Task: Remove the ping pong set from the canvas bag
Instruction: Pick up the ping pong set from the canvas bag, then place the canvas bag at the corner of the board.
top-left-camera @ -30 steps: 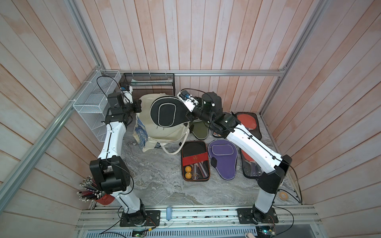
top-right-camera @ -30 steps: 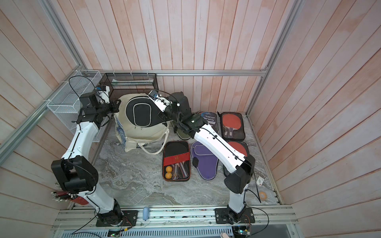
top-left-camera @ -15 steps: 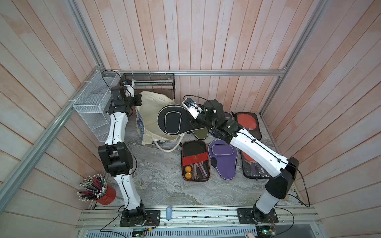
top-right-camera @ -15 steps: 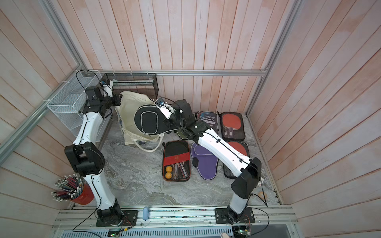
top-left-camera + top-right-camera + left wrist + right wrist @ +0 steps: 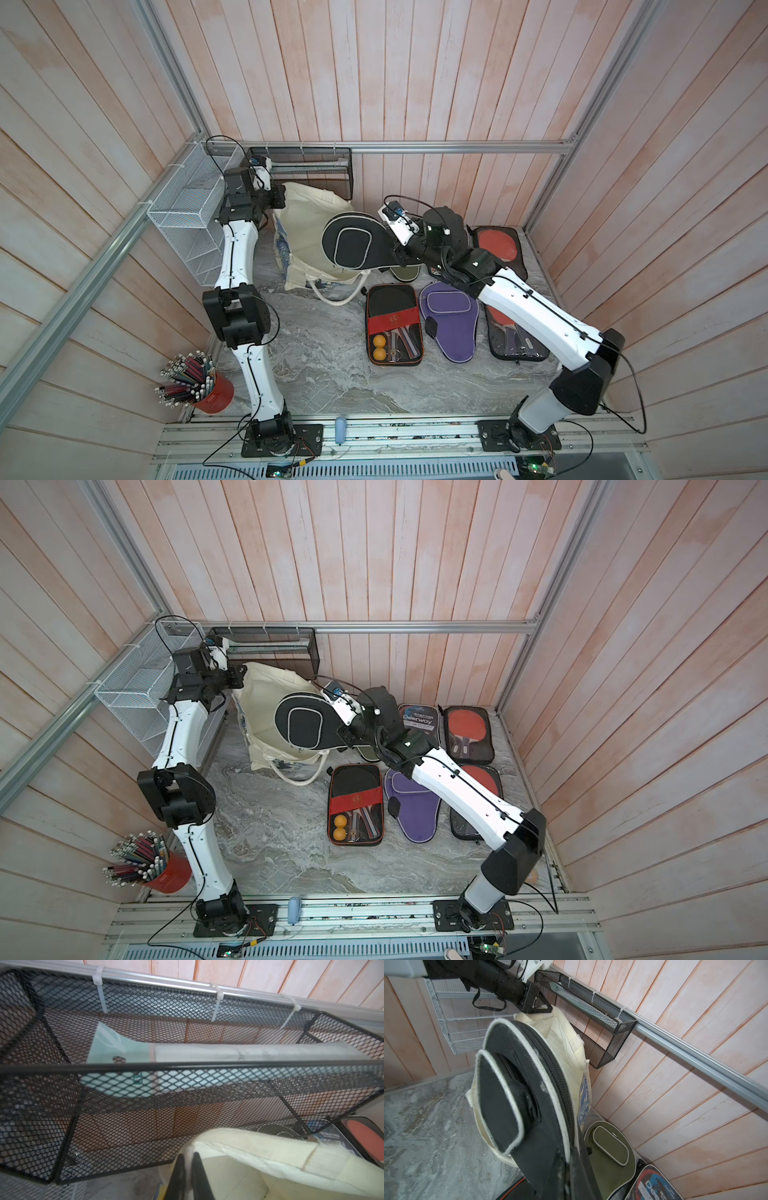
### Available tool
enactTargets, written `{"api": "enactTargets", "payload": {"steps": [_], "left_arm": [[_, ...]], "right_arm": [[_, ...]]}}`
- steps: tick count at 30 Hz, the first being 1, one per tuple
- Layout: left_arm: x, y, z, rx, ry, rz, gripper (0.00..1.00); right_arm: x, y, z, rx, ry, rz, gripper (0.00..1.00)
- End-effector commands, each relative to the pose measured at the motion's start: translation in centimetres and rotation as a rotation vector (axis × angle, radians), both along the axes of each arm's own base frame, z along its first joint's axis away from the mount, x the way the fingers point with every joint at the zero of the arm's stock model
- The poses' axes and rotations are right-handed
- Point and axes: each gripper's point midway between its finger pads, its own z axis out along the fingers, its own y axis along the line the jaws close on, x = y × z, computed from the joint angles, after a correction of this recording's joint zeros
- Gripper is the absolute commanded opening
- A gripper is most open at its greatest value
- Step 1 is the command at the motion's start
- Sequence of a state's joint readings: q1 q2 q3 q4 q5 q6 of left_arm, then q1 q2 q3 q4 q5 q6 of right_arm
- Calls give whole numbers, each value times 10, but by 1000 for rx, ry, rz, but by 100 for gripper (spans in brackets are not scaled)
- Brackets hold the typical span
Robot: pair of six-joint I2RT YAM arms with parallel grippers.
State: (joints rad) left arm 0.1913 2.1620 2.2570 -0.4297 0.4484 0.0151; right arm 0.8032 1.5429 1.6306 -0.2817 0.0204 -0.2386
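The ping pong set (image 5: 353, 247) is a black paddle-shaped case with white piping. It hangs tilted in the air over the right edge of the canvas bag (image 5: 307, 224), and my right gripper (image 5: 392, 255) is shut on its narrow handle end. In the right wrist view the case (image 5: 519, 1095) fills the middle, with the open cream bag (image 5: 566, 1043) behind it. My left gripper (image 5: 282, 195) is shut on the bag's upper rim at the back left. In the left wrist view its fingertips (image 5: 188, 1155) pinch the cream fabric (image 5: 249, 1167). The bag stands open.
A black mesh shelf (image 5: 307, 166) and a white wire basket (image 5: 187, 224) hang on the walls behind the bag. On the table's right half lie an open red-black case with orange balls (image 5: 392, 328), a purple case (image 5: 451, 320), an olive case (image 5: 610, 1151) and red paddles in clear cases (image 5: 496, 245). A red cup of pencils (image 5: 195, 382) stands front left.
My right gripper has carried the black case to the right, away from the middle of the bag. The left arm has straightened and pulled the bag's rim toward the back wall.
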Motion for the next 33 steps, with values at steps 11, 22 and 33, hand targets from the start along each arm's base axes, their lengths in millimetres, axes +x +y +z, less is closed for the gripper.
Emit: {"api": "enactTargets", "payload": {"steps": [11, 22, 33], "left_arm": [[3, 2, 32, 8, -97, 0, 6], [-7, -3, 51, 1, -136, -15, 58], [-46, -35, 108, 16, -247, -93, 93]], "right_arm": [[-60, -37, -21, 216, 226, -20, 0], [-67, 8, -71, 240, 378, 73, 0], [-62, 22, -95, 240, 424, 86, 0]]}}
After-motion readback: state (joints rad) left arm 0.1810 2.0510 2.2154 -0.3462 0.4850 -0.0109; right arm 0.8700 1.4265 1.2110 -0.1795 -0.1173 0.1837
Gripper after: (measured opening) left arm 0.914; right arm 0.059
